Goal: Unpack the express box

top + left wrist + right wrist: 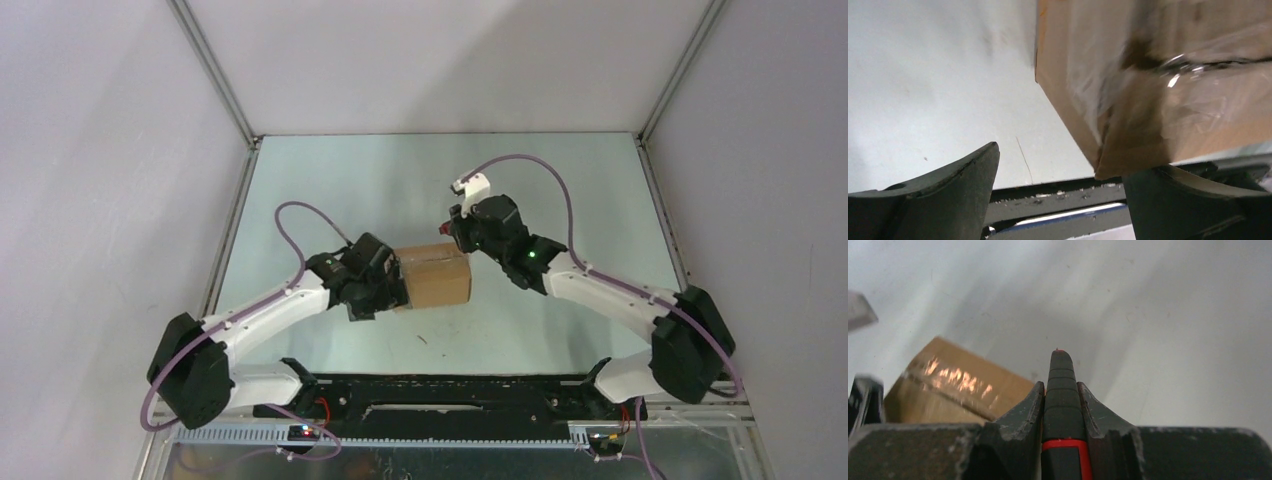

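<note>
Angling inward, left end effector (398, 288) agape beside express box (436, 280); right end effector (453, 230) clamping knife (1061, 367)

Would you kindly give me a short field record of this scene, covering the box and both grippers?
express box: flaps closed, between the two grippers
clear tape: shiny, over the box seam
left gripper: open, at the box's left side
right gripper: shut on black-and-red tool, by the box's far right corner

Soft even light; express box (1158, 100) blurred, glaring.
</note>
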`<action>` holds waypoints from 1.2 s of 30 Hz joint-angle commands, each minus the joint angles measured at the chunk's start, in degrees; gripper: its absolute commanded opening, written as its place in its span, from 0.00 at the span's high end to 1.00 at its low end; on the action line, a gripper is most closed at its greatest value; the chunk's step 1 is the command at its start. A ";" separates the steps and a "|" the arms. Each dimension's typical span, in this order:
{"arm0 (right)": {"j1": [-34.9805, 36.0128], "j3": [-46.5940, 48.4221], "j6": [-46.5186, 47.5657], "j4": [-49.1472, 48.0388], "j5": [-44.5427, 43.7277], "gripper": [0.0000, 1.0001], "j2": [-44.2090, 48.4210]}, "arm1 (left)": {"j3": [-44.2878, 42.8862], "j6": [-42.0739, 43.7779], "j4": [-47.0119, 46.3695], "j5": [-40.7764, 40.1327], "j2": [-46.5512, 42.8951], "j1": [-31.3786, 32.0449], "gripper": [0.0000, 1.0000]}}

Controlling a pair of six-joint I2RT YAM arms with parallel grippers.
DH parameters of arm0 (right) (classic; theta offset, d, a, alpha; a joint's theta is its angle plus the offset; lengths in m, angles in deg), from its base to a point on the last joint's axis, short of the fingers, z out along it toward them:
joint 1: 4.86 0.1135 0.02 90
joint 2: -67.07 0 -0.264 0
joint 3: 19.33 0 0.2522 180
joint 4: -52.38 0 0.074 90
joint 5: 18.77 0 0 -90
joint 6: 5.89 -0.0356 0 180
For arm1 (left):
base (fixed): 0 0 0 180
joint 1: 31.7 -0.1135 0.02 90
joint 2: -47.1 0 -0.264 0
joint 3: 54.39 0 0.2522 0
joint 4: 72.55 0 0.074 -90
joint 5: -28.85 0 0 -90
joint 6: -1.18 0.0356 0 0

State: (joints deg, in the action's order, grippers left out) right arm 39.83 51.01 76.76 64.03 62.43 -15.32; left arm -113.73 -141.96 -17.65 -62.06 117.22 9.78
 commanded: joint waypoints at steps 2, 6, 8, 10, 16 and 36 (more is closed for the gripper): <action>1.78 -2.71 -5.65 7.95 -5.78 1.00 8.48 | -3.40 4.33 -1.77 -1.18 2.52 -6.68 0.09; 5.63 -4.87 -10.28 11.55 -9.14 1.00 12.35 | -7.29 6.41 -2.14 -0.50 6.17 -9.92 0.09; 7.41 -5.11 -12.70 13.41 -9.62 1.00 13.23 | -9.00 7.21 -3.02 0.35 8.39 -10.90 0.09; 9.65 -5.26 -14.24 14.72 -10.81 1.00 13.75 | -10.60 7.92 -3.72 1.95 10.60 -11.63 0.08; 11.92 -4.72 -17.98 19.71 -16.44 1.00 15.26 | -13.14 9.35 -3.01 5.10 12.60 -13.96 0.07; 21.14 16.94 -25.29 30.91 -30.88 1.00 5.90 | -16.26 4.34 -1.10 6.37 4.64 -14.68 0.00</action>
State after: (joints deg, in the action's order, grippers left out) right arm 60.06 66.01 53.00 95.55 34.52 -5.29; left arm -123.98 -136.85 -18.13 -57.16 120.31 -4.21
